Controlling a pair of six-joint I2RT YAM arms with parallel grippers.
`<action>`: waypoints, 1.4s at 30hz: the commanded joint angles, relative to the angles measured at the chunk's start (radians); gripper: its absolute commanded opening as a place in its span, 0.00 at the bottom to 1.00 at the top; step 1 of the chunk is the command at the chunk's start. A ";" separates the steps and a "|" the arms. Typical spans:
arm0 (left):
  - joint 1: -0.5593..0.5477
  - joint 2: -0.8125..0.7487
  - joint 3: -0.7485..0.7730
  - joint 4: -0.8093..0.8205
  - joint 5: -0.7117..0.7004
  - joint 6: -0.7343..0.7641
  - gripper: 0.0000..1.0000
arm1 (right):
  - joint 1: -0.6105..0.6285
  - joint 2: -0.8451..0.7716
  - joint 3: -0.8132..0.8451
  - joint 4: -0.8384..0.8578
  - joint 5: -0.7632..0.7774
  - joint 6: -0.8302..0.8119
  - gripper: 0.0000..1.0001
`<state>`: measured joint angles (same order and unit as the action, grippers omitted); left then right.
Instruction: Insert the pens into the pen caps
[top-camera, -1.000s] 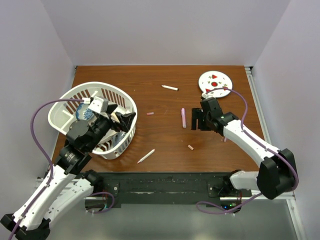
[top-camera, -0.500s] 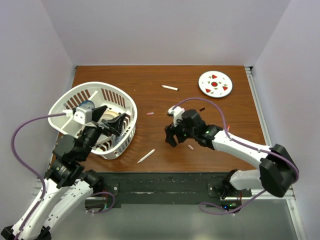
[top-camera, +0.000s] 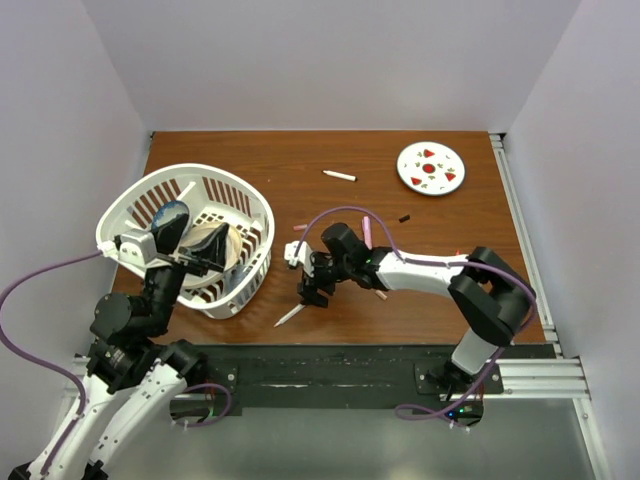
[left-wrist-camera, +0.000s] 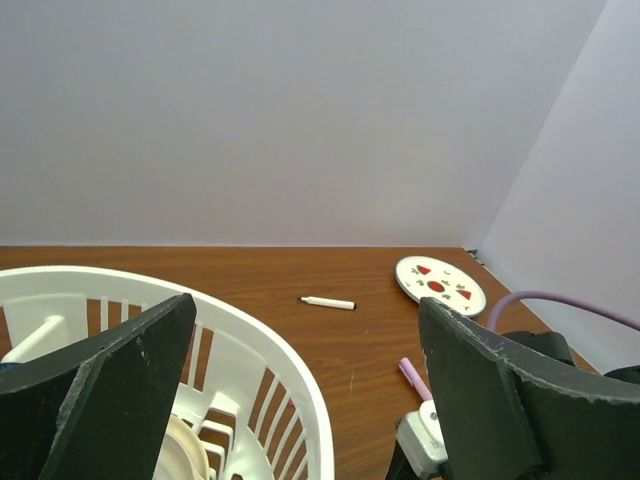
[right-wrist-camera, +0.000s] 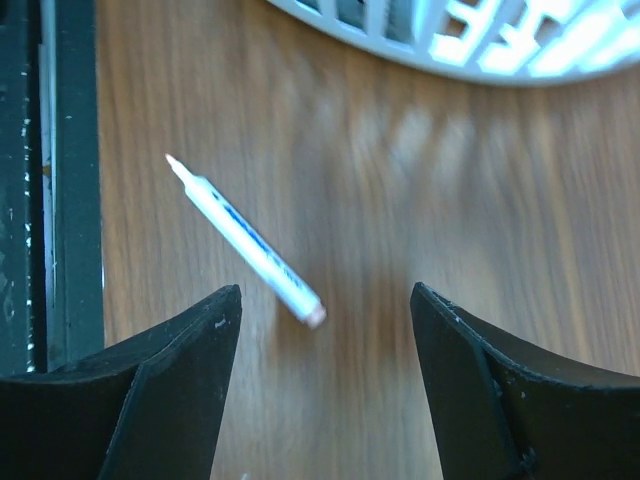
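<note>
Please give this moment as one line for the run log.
right gripper: open, over white pen | left gripper: open, above white basket | nothing held

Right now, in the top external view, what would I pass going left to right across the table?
white basket → near white pen → far white pen → pink pen → black cap → spotted plate. The grippers and the other small caps overlap these in the order, so they are left out.
</note>
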<state>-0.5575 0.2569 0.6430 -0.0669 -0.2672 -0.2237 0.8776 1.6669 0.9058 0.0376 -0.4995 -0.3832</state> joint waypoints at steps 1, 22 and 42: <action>0.004 -0.015 -0.003 0.050 -0.056 0.017 0.98 | 0.014 0.046 0.050 0.033 -0.106 -0.098 0.71; 0.004 -0.041 -0.011 0.052 -0.083 0.018 0.98 | 0.115 0.105 -0.001 0.034 0.085 -0.096 0.62; 0.004 -0.064 -0.020 0.052 -0.116 0.012 0.97 | 0.116 -0.008 -0.120 0.001 0.426 0.283 0.00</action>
<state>-0.5571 0.2005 0.6350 -0.0643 -0.3607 -0.2234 0.9947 1.7180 0.8394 0.1059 -0.2214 -0.2863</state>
